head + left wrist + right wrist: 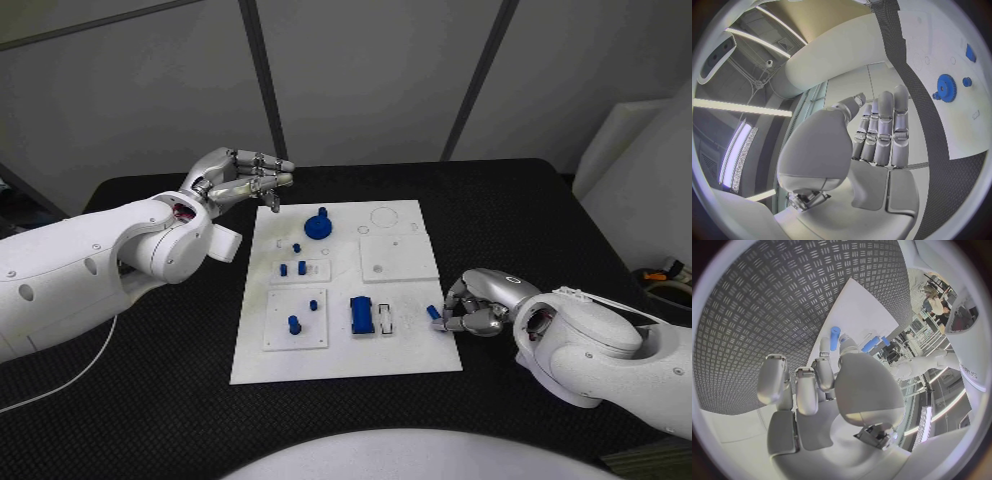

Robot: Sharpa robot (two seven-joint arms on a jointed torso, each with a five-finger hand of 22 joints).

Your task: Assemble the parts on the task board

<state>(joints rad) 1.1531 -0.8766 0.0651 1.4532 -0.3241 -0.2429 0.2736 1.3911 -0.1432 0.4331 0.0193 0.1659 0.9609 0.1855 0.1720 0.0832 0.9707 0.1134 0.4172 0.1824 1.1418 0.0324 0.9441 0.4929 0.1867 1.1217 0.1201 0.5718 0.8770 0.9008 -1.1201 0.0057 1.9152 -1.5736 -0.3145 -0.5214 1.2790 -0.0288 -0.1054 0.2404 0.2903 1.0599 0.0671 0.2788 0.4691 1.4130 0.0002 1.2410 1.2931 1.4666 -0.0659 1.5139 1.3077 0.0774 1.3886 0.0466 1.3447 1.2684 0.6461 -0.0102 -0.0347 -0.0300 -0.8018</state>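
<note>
The left hand is hovering at the far left corner of the task board, fingers apart and holding nothing. On the board a blue gear is lying toward the far side. At the board's right edge the right hand is pinching a small blue peg. It looks light, rigid and slick; gripping its sides near the middle seems best.

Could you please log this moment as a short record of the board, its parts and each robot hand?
board: white task board on the black table
gear: blue, near the board's far edge
block: blue, lying flat, near edge
left robot hand: raised over the far-left corner, holding nothing
right robot hand: pinching a small blue peg at the board's right edge
</note>
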